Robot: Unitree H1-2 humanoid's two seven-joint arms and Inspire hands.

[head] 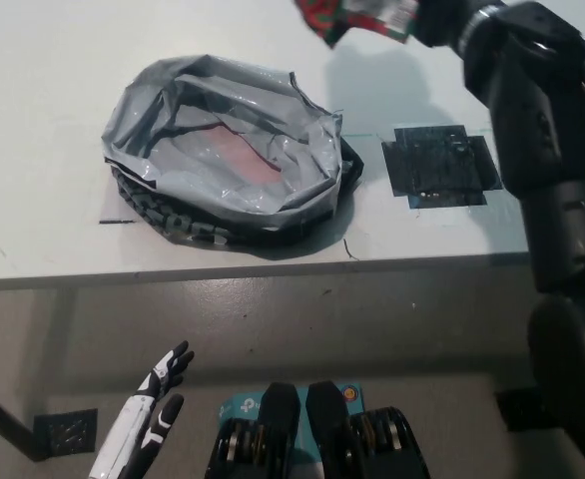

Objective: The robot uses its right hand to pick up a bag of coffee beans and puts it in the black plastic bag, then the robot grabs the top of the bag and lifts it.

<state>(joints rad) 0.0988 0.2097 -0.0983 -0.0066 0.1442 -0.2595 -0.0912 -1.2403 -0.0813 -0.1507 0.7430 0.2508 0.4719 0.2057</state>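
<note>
Gripping the coffee bag (357,17), the right hand (440,18) hangs beyond the black plastic bag (228,150). Well below that bag, the left hand (153,407) rests with fingers apart, empty.

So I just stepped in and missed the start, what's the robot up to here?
The robot's black right hand holds a red and green bag of coffee beans raised above the white table, at the picture's top edge. The plastic bag lies open on the table to its left, and the coffee is not in it yet. A black patch marks the table nearby. The white left hand rests low, open, below the table edge.
</note>
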